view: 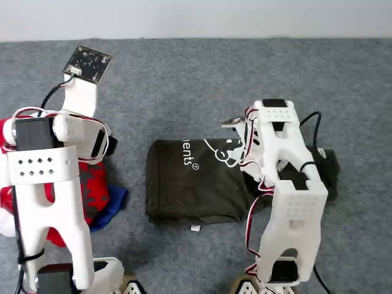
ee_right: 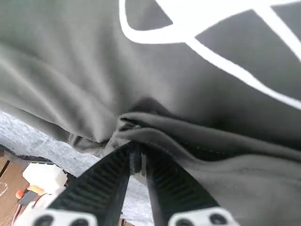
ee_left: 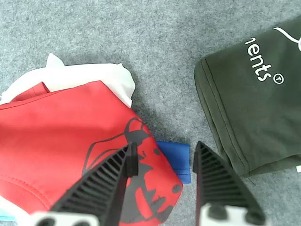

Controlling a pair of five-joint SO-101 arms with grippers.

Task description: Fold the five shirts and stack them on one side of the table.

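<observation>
1. While the right fingers (ee_right: 123,165) clamp a thin fold of the dark shirt (view: 193,184) at the middle of the table (view: 184,79), a pull could slip the cloth free or drag its folded half open.
2. Meanwhile the left fingers (ee_left: 113,176) hang apart over the red shirt (ee_left: 70,122) at the table's left edge; lowering could rumple that pile.
3. Under the right arm (view: 294,208) the dark shirt's right part is hidden; the pile's shirt count is unclear.
</observation>
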